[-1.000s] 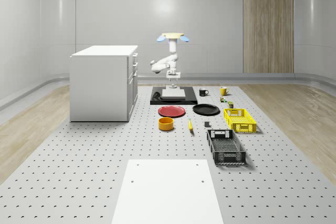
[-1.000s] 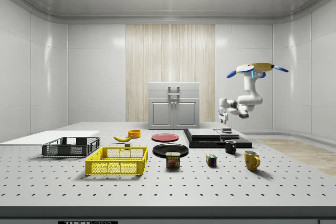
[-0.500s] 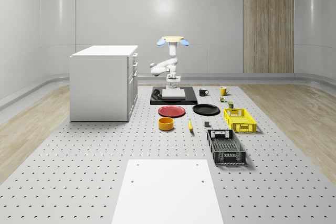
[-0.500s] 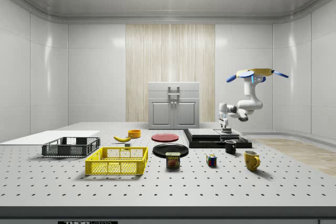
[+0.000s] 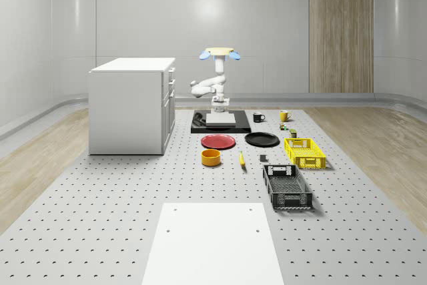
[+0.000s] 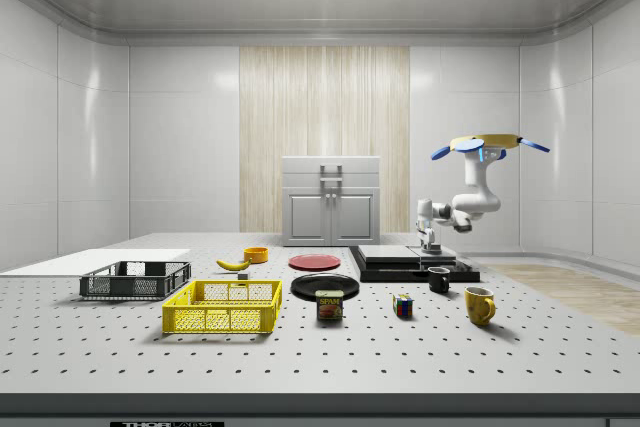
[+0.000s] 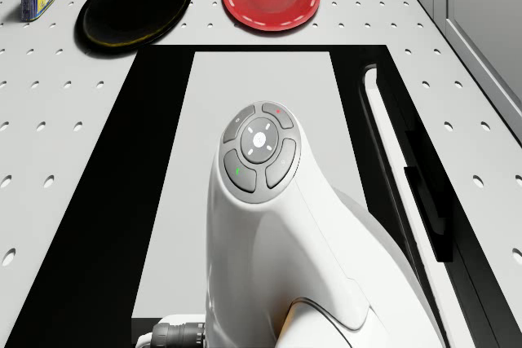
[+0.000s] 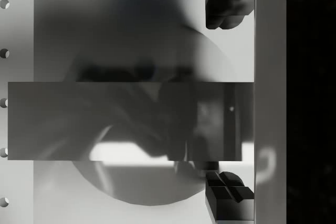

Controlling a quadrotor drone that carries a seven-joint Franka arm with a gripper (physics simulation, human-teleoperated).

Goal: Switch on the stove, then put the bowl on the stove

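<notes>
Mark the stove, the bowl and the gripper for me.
stove (image 5: 197, 129), whole-scene view, black front edge.
bowl (image 5: 211, 157), whole-scene view, orange outer wall.
gripper (image 6: 430, 244), side view, between the fingertips, just above the stove.

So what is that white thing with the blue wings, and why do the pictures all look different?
It's a flying drone carrying a robot arm with a claw at its end. It hovers by the stove, claw low over the stove's edge. Two cameras watch from across the room, one rides the drone, one looks along the claw. On the table lie an orange bowl, red plate, black plate, banana, mugs and baskets. I can't see anything in the claw.
</notes>
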